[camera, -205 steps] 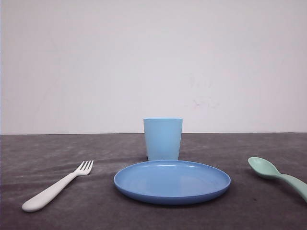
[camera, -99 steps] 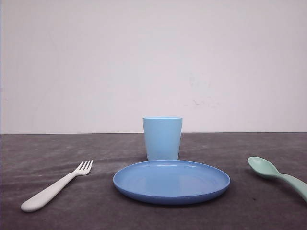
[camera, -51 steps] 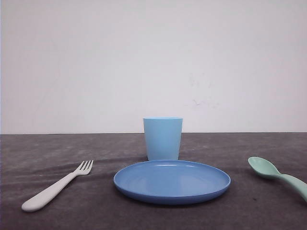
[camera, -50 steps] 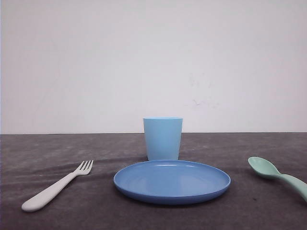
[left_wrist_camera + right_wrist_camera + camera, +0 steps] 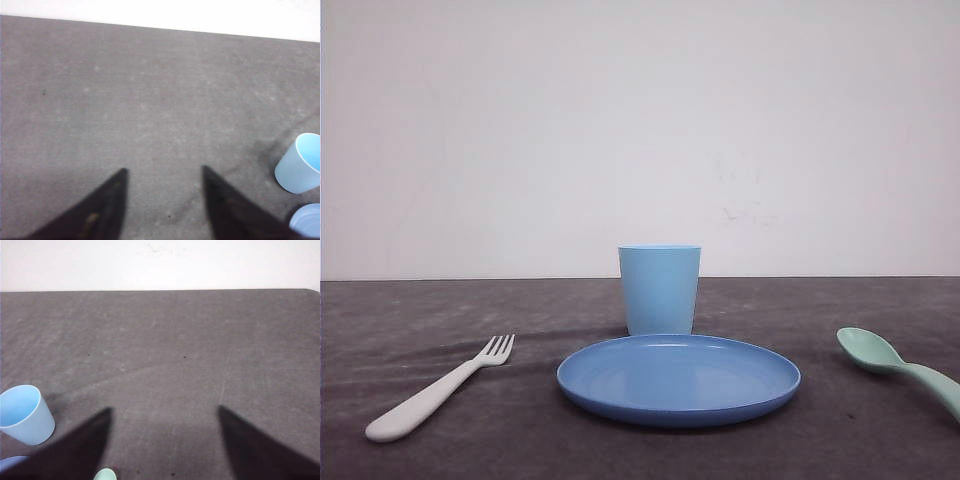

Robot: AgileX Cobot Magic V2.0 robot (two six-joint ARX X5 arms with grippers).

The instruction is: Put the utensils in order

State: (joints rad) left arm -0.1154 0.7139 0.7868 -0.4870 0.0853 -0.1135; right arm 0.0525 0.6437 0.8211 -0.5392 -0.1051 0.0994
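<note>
Grey cloth covered the table [image 5: 440,310], and on it the white fork [image 5: 435,391] lay to the left of the blue plate [image 5: 678,379], its tines pointing away toward the wall and its thick handle angled toward the near left. The mint-green spoon [image 5: 900,368] lay to the right of the plate, bowl toward the middle and handle running off toward the near right edge of the front view. A light blue cup [image 5: 660,289] stood upright just behind the plate, at the centre.

From the left wrist view, the left end effector [image 5: 163,172] hung above bare cloth with its two dark fingers spread well apart and nothing between them. The cup [image 5: 299,163] and a sliver of the plate's rim [image 5: 307,220] sat off to one side of those fingers, well apart from them. How the fork lay relative to this end effector could not be told from that view.

From the right wrist view, the right end effector [image 5: 165,410] was likewise wide open and empty over the cloth. The tip of the spoon's bowl [image 5: 105,474] peeked in beside one finger [image 5: 75,450], close to it, though whether they touched could not be told. The cup [image 5: 24,414] stood beyond that finger, with a bit of the plate [image 5: 10,462] near it.
</note>
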